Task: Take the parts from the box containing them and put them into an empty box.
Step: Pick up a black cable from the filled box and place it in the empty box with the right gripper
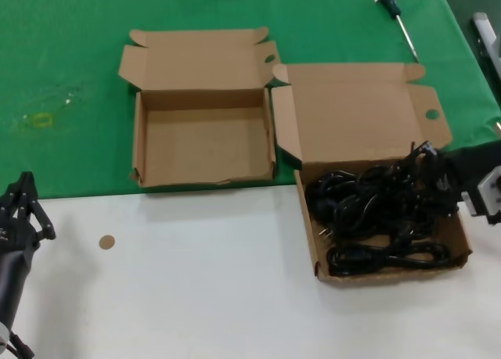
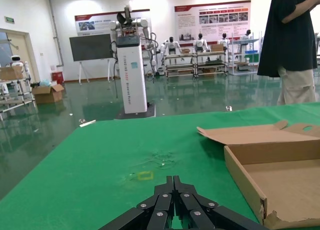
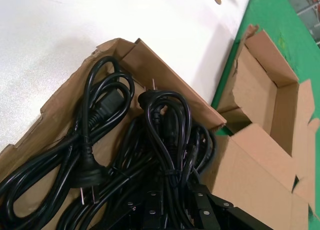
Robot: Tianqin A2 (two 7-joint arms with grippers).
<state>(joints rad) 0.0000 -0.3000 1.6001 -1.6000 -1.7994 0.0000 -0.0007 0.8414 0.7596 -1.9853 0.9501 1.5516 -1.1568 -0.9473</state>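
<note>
The full box (image 1: 462, 245) sat at the right of the table, straddling the green cloth (image 1: 70, 46) and the white surface (image 1: 196, 281), with its lid folded back toward the far side. The cords (image 1: 376, 210) lay in it as a tangled black heap of loose coils; one cord stretched left to right along the near wall, and the rest were bunched across the far part of the box. The right gripper (image 1: 434, 179) was at the right edge of that box, down among the bunched coils. In the right wrist view a looped cord (image 3: 167, 125) ran straight in between its black fingers (image 3: 210, 210), its loop extending away from the gripper; the fingers looked closed in on it, though cable covered the tips. The empty box (image 1: 203, 144) stood to the left and slightly farther away, just beside the full box's lid, floor bare and lid open to the far side. From the right gripper the empty box therefore lay to the left, across the left wall of the full box. The right arm was much the nearer to the full box. The left gripper (image 1: 23, 210) was parked at the near left edge, well apart from both boxes, its fingers drawn together to a point.
</note>
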